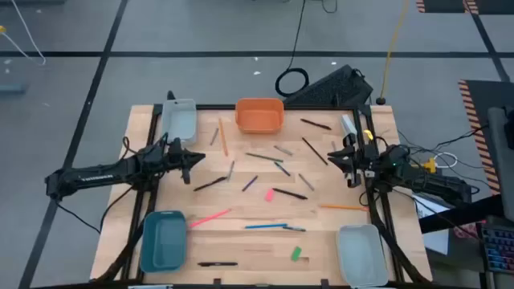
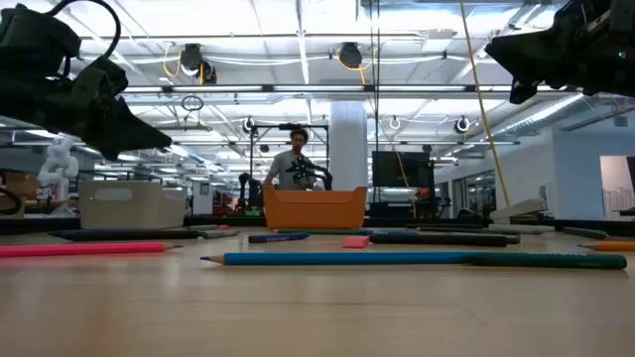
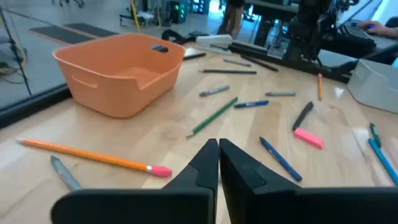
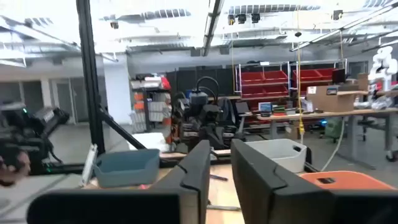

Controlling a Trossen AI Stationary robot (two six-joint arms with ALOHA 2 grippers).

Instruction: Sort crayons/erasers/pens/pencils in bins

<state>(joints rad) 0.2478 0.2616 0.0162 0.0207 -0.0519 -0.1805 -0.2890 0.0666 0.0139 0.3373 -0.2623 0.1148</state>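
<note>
Both arms hovered over the side edges of the table with nothing held, the sorting items still scattered across the middle.

The left gripper point(image 1: 190, 163) hung above the left part of the table with its fingers pressed together and empty; the right gripper point(image 1: 350, 167) stood over the right edge, its fingers a narrow gap apart, holding nothing. The bins sat at the borders: orange bin point(image 1: 259, 115) at the far edge, one pale bin point(image 1: 179, 119) at the far left, teal bin point(image 1: 164, 240) near left, the other pale bin point(image 1: 360, 253) near right. Pens point(image 1: 291, 193), pencils point(image 1: 266, 226) and crayons point(image 1: 306, 181) lay loose between them, with the pink eraser point(image 1: 269, 194) mid-table and the green eraser point(image 1: 296, 254) near the front edge. Bare wood showed around the teal bin and along the front.
</note>
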